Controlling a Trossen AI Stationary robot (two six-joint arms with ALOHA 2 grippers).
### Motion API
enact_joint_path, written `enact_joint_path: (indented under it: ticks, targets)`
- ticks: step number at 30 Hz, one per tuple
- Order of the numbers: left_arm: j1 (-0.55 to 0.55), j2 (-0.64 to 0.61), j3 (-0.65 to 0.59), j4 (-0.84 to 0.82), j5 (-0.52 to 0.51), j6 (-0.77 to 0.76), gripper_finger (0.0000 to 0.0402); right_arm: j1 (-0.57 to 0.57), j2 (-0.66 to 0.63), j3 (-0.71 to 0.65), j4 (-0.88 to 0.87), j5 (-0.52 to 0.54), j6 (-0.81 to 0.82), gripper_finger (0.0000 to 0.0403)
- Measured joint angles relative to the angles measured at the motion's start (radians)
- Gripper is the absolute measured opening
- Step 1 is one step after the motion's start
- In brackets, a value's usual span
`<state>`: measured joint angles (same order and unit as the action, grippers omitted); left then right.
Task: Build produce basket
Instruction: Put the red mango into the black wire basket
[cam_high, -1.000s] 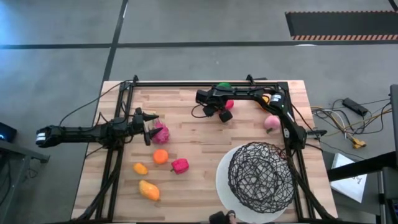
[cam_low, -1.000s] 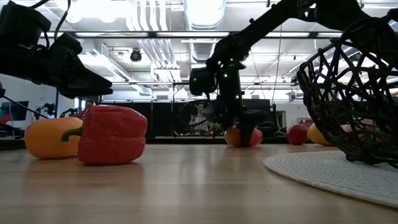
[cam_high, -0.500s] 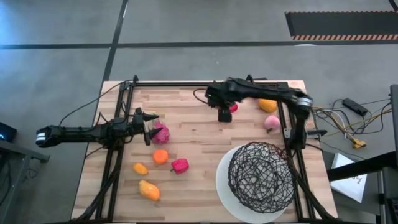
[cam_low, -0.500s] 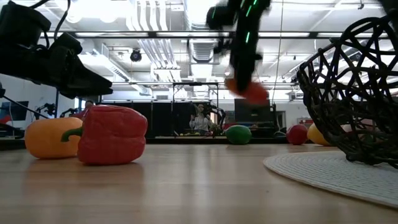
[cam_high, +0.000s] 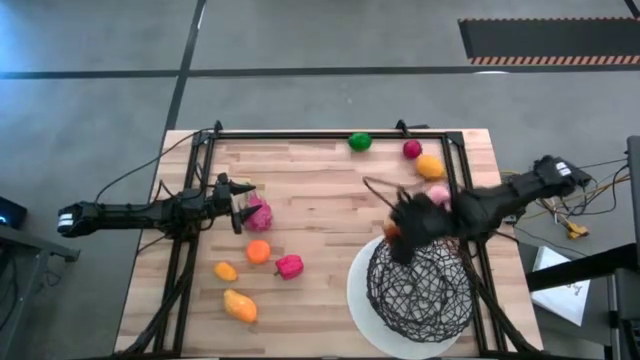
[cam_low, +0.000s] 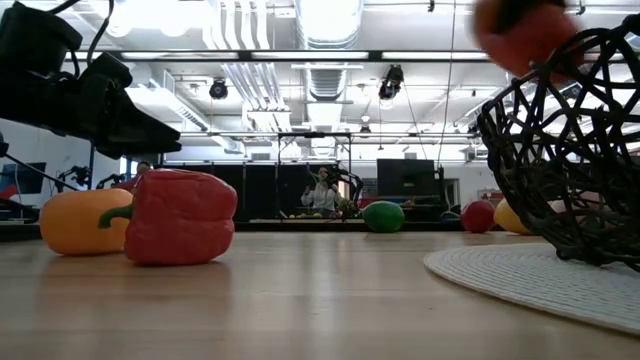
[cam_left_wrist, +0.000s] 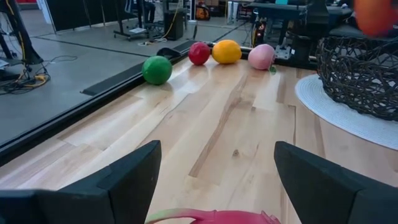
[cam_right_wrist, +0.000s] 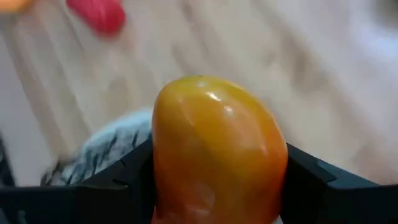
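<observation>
Right wrist view is showing the carrying step: the right gripper (cam_right_wrist: 214, 186) is clamping an orange fruit (cam_right_wrist: 217, 155) between its fingers, with the basket (cam_high: 420, 285) just below and ahead of it. Judging by the high view, the gripper is hanging over the basket's upper-left rim, so the next move calls for centring over the mesh and releasing. The left gripper (cam_left_wrist: 214, 186) is waiting, spread wide, with a pink piece (cam_left_wrist: 211, 217) lying between its fingers.
</observation>
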<state>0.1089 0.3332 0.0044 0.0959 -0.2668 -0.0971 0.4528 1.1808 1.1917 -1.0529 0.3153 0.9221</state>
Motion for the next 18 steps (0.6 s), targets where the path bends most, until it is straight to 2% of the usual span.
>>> enact_joint_path:
  ticks: [3, 7, 13, 18]
  targets:
    - [0.000, 0.000, 0.000, 0.000, 0.000, 0.000, 0.0297, 0.127, -0.025, -0.112, 0.002, -0.008, 0.242, 0.0228]
    - [0.000, 0.000, 0.000, 0.000, 0.000, 0.000, 0.0297, 0.211, -0.020, -0.247, 0.030, -0.009, 0.457, 0.0228]
    - [0.000, 0.000, 0.000, 0.000, 0.000, 0.000, 0.0297, 0.221, 0.021, -0.360, 0.064, -0.052, 0.528, 0.0229]
    - [0.000, 0.000, 0.000, 0.000, 0.000, 0.000, 0.0297, 0.215, 0.053, -0.388, 0.073, -0.093, 0.529, 0.0273]
